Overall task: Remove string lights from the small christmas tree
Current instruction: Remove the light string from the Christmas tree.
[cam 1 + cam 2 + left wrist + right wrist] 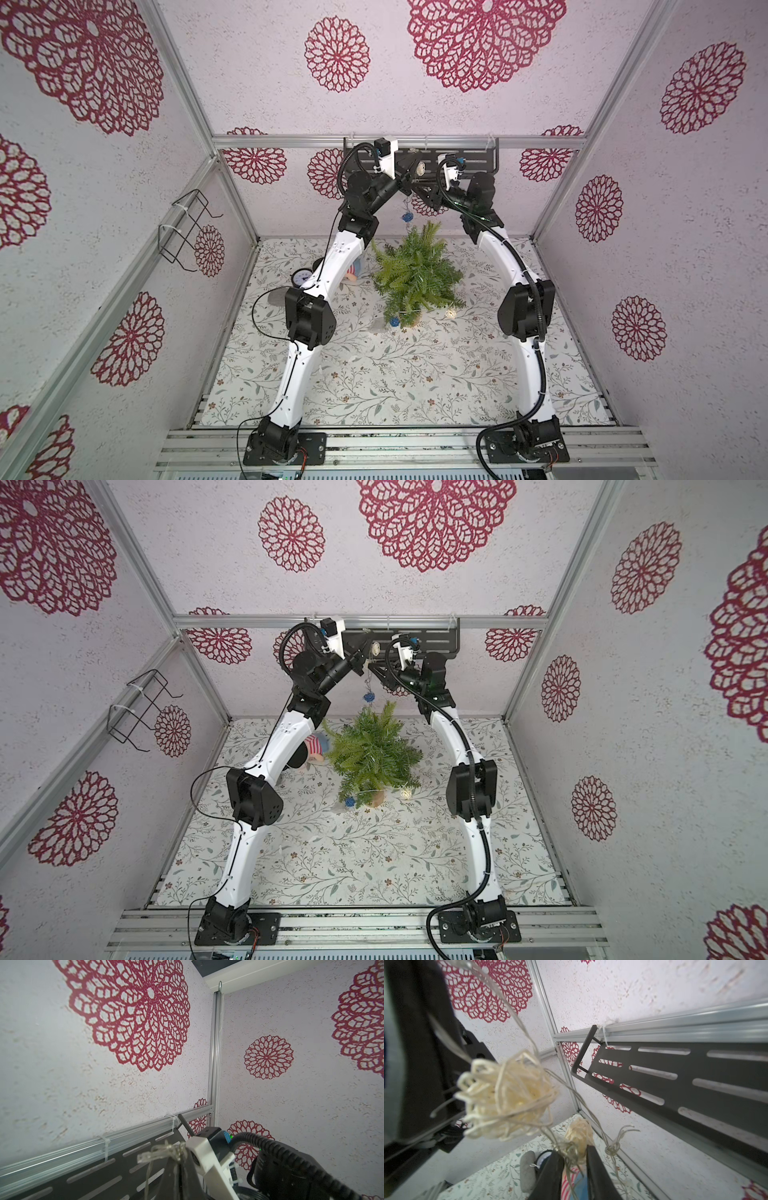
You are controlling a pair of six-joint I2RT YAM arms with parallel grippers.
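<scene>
Tree upright, string lights vertical overhead

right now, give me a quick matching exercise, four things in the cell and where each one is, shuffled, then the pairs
1 small christmas tree
2 wire rack
3 slotted black shelf
4 left gripper

a hung on the back rail
b up high, shut on the string lights
c standing on the table
d tied to the side wall

Pairs: 1-c, 2-d, 3-a, 4-b
</scene>
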